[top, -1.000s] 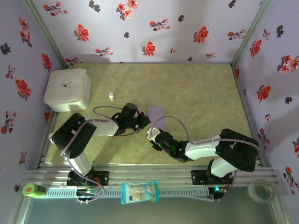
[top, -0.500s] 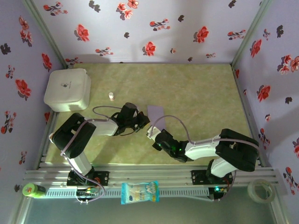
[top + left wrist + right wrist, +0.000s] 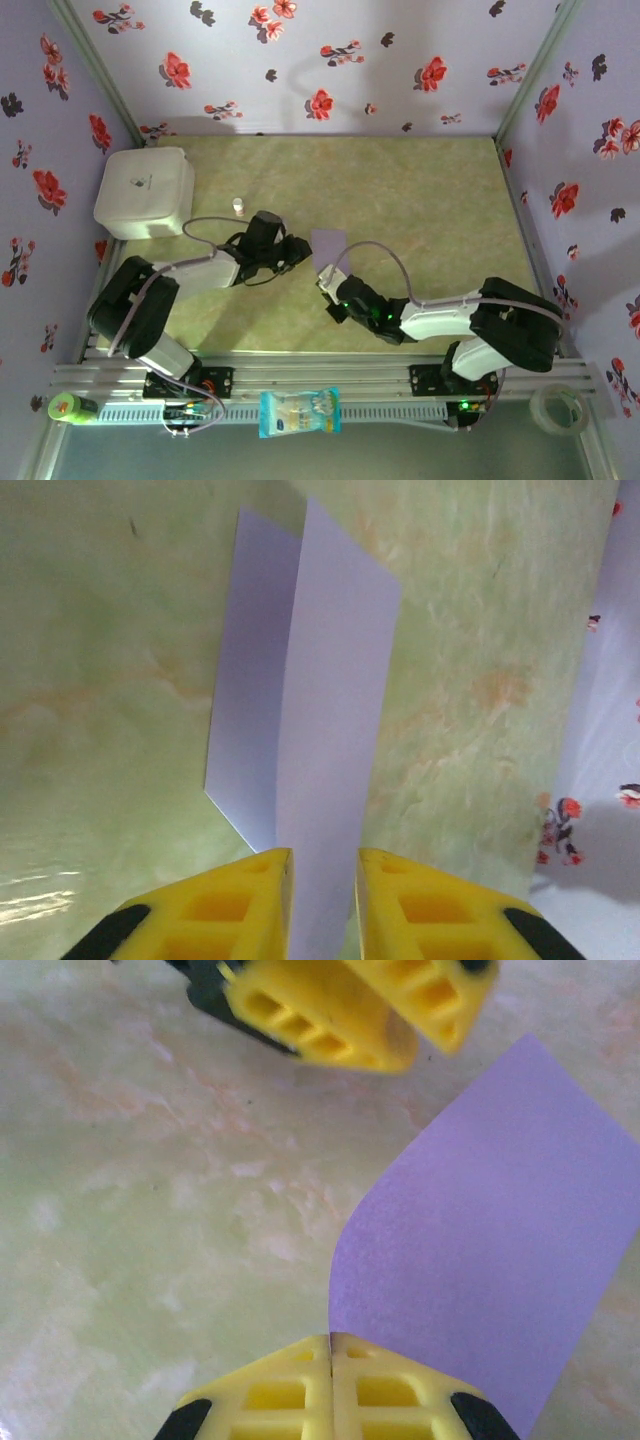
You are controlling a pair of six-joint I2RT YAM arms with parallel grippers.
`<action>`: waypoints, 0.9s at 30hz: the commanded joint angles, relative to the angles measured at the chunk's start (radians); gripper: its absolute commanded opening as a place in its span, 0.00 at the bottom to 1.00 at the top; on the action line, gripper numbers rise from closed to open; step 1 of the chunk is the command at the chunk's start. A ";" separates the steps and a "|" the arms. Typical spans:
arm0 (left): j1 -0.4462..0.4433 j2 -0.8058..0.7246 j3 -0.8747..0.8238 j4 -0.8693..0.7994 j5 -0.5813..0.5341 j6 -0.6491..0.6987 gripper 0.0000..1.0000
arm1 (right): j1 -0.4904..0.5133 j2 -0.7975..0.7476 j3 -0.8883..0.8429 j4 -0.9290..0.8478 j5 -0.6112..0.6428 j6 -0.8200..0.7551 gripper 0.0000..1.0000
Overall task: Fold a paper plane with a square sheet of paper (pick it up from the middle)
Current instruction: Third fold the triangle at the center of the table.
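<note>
1. The right gripper [image 3: 330, 1392] has its two yellow fingers pressed together with no gap. The curled near edge of the square sheet of paper [image 3: 480, 1250] runs straight into their seam, so it is pinched there.
2. The left gripper [image 3: 322, 905] has its yellow fingers [image 3: 235, 912] a narrow gap apart. A pale-lilac panel of the sheet lies beyond them. Neither pad touches the paper.
3. In the left wrist view the sheet shows two panels that meet along one long straight line. The darker panel lies toward the table [image 3: 430, 200], and the lighter one rises beyond the gap between the fingers.
4. From above, the right gripper is at the near end of the sheet and the left one is apart from it, by the sheet's left edge, left of the table's centre. The left gripper comes in from the left and the right gripper from the near right.
5. The paper bears no print or writing on the faces shown.
6. A white rounded box [image 3: 145, 192] sits at the far left corner. It has one small dark logo on its lid, too small to read.
7. A small white cylinder [image 3: 238, 205] stands just right of the box.
8. On the front rail lie a blue-and-white packet [image 3: 299, 412], whose print is illegible, a green object [image 3: 70, 407] with an orange mark, and a roll of tape [image 3: 555, 408].
</note>
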 commanded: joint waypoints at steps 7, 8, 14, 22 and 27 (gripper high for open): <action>0.027 0.018 0.251 -0.316 -0.015 0.291 0.24 | -0.101 0.002 0.073 -0.056 -0.482 0.232 0.00; 0.027 0.038 0.272 -0.317 0.005 0.309 0.24 | -0.105 0.004 0.075 -0.051 -0.504 0.239 0.00; 0.027 0.200 0.384 -0.331 0.114 0.351 0.18 | -0.118 0.001 0.078 -0.037 -0.564 0.268 0.00; 0.021 0.335 0.394 -0.305 0.161 0.353 0.15 | -0.151 0.028 0.052 -0.031 -0.589 0.287 0.00; 0.021 0.392 0.369 -0.277 0.124 0.340 0.12 | -0.157 0.071 0.051 -0.005 -0.613 0.306 0.00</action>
